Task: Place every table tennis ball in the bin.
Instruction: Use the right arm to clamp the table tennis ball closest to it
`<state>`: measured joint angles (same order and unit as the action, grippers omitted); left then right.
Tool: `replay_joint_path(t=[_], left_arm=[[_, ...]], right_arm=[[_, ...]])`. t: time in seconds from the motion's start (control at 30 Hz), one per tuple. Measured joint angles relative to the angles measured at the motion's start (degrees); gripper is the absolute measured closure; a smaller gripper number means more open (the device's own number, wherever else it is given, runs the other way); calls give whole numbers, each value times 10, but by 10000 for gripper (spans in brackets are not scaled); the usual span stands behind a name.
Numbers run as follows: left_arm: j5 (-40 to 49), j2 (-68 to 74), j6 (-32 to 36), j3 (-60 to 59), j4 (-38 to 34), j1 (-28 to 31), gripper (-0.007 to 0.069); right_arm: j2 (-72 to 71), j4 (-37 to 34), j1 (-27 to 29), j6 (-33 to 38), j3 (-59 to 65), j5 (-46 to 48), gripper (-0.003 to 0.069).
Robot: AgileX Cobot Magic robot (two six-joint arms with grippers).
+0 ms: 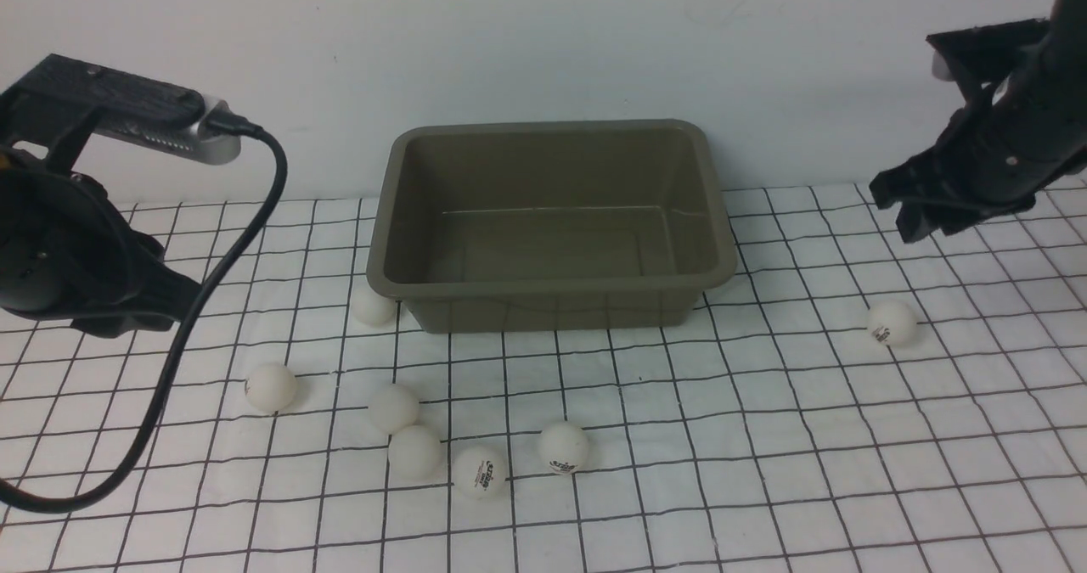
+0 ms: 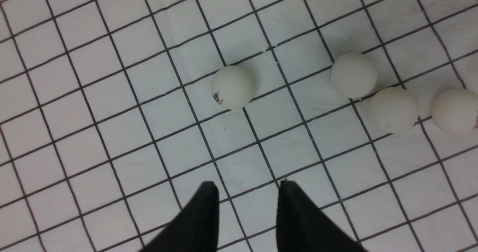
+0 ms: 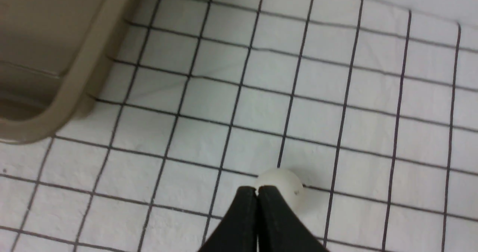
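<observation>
The olive-grey bin (image 1: 552, 285) stands at the back middle of the table, with nothing inside it. Several white table tennis balls lie on the checked cloth: one (image 1: 374, 306) by the bin's front left corner, a loose group (image 1: 414, 452) in front of it, and one alone (image 1: 892, 323) at the right. My left gripper (image 2: 246, 186) hangs open and holds nothing, a short way from a logo ball (image 2: 232, 87). My right gripper (image 3: 257, 188) is opening, raised above the lone ball (image 3: 288, 184), which its fingers partly hide.
A black cable (image 1: 212, 301) hangs from the left arm down over the cloth at the left. The white wall (image 1: 543, 38) rises right behind the bin. The bin's corner (image 3: 74, 80) shows in the right wrist view.
</observation>
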<state>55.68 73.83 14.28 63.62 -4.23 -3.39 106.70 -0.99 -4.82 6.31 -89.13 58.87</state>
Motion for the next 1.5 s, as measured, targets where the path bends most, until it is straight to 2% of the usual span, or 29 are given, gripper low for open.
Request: replay_joint_path(t=[0.23, 0.4, 0.87, 0.97, 1.13, 1.3, 1.5], left_arm=[[0, 0, -9, 0, 15, 0, 394], [0, 0, -15, 0, 26, 0, 394], [0, 0, -20, 0, 28, 0, 394], [0, 0, -20, 0, 29, 0, 394], [0, 0, -20, 0, 29, 0, 394], [0, 0, -20, 0, 29, 0, 394], [0, 0, -20, 0, 29, 0, 394]], right_arm=[[56, 4, 0, -8, -50, 28, 224], [108, 10, 0, -13, -53, 29, 197], [178, 21, 0, -20, -53, 25, 200], [178, 21, 0, -21, -53, 25, 214], [178, 21, 0, -22, -54, 25, 293], [178, 21, 0, -22, -54, 28, 295], [179, 15, 0, -22, -136, 91, 295]])
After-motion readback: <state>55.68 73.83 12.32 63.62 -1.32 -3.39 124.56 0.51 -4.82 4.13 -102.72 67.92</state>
